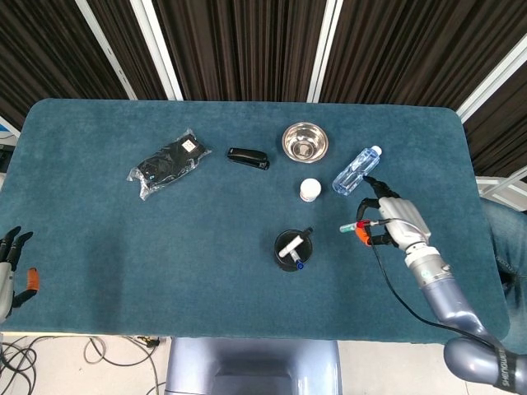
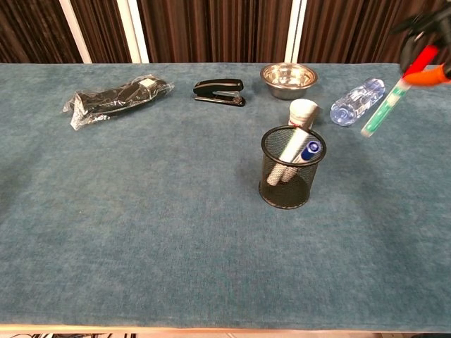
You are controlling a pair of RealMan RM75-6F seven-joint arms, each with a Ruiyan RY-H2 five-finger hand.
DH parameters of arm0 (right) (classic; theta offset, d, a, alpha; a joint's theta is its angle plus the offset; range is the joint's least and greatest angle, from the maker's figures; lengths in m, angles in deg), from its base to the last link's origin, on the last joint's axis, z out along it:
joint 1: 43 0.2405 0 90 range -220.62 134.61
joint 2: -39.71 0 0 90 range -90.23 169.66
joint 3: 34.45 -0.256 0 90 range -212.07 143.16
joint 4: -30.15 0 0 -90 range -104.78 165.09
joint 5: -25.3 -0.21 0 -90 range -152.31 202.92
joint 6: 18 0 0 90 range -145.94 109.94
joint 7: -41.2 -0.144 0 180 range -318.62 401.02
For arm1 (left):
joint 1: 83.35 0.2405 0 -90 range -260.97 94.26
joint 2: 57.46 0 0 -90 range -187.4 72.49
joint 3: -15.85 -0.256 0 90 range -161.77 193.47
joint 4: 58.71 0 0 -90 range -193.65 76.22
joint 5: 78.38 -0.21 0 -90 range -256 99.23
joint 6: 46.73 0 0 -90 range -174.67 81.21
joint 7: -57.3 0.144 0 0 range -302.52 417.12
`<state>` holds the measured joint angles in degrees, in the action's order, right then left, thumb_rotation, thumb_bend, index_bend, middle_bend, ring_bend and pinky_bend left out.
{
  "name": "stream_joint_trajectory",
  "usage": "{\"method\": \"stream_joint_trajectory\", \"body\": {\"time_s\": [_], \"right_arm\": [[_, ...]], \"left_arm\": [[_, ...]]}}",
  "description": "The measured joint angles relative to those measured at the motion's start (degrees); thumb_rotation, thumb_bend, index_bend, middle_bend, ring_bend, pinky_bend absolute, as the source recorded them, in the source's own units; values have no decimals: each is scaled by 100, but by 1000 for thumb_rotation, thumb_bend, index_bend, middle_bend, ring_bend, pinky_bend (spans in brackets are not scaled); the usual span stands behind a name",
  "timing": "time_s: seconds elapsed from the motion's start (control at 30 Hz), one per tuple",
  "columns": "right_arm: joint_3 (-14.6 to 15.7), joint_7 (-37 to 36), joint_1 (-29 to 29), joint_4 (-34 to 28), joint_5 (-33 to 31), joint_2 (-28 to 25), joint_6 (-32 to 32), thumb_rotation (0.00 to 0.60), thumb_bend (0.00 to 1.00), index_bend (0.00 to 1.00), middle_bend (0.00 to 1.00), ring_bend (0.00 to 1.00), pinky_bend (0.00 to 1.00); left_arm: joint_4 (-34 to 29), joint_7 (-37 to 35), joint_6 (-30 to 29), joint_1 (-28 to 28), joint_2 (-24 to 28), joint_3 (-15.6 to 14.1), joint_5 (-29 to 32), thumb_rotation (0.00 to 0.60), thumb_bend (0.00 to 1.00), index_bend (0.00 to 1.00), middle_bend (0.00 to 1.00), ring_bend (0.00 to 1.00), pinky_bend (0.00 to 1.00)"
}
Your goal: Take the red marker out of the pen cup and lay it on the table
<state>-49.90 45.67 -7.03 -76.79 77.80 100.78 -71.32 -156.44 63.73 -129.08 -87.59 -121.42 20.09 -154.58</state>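
Observation:
The red-capped marker [image 1: 356,225] with a white and green barrel hangs in the air to the right of the black mesh pen cup [image 1: 293,249]. My right hand [image 1: 389,220] grips it at the cap end. In the chest view the marker [image 2: 384,113] slants down to the left from my right hand [image 2: 426,35], clear of the pen cup [image 2: 292,167] and above the cloth. Two other markers lean inside the cup, one of them blue-capped. My left hand [image 1: 10,267] rests off the table's front left corner, fingers apart and holding nothing.
A clear water bottle [image 1: 356,170] lies just behind the right hand. A small white jar [image 1: 310,190], a steel bowl [image 1: 305,141], a black stapler [image 1: 248,158] and a black bagged item [image 1: 165,164] sit further back on the blue cloth [image 1: 165,263].

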Motion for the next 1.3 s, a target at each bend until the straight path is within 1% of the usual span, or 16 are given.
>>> {"method": "stream_joint_trajectory", "body": {"time_s": [0.2,0.3,0.37,0.47,0.53,0.6,0.7,0.8,0.97,1.03,1.07,1.17,1.3], "right_arm": [[29,115,206,401,-170,577,-22,600,454,602,0,41,162],[68,217,284,511,-253,783,-43,600,448,602,0,41,162],[98,267,312,549,-294,873,-56,600,426,602,0,41,162],[147,302,333,598,-335,988,-70,600,368,585,0,41,162],[178,328,347,621,-354,1024,-58,600,338,544,0,41,162],[191,344,361,621,-379,1026,-22,600,306,428,0,40,162],[220,395,383,592,-422,981,39,600,292,262,0,36,162],[259,463,398,515,-476,883,89,600,292,172,0,36,162],[248,446,366,295,-483,693,60,600,279,152,0,36,162],[204,390,322,163,-432,577,-18,600,267,126,0,36,162],[184,367,296,111,-392,522,-75,600,252,88,0,36,162],[147,334,162,-52,-179,316,-357,600,234,11,0,37,162],[190,235,-175,-271,367,25,-839,600,234,0,0,38,162]], "left_arm": [[0,-11,13,-3,9,5,17,600,554,113,37,95,52],[-1,-17,14,-4,12,3,10,600,554,113,37,95,52],[-2,-23,13,-3,13,4,11,600,554,113,37,95,52],[-2,-29,14,-3,16,4,12,600,554,113,37,95,52],[-5,-25,19,-4,16,2,13,600,554,113,37,95,52],[-7,-18,23,-4,16,-1,15,600,554,113,37,95,52],[-10,-17,24,-5,16,2,21,600,554,113,37,98,52],[-11,-21,29,-5,17,1,26,600,554,113,37,107,52],[-6,-13,26,-8,16,-2,17,600,554,113,37,107,52],[-1,-14,8,-5,12,2,7,600,554,113,37,107,52],[4,-17,-1,-3,10,4,2,600,554,113,37,107,52],[16,-17,-11,-1,4,6,-3,600,554,113,37,107,52],[27,5,-18,-4,-9,-3,-33,600,555,113,37,107,52]]}}
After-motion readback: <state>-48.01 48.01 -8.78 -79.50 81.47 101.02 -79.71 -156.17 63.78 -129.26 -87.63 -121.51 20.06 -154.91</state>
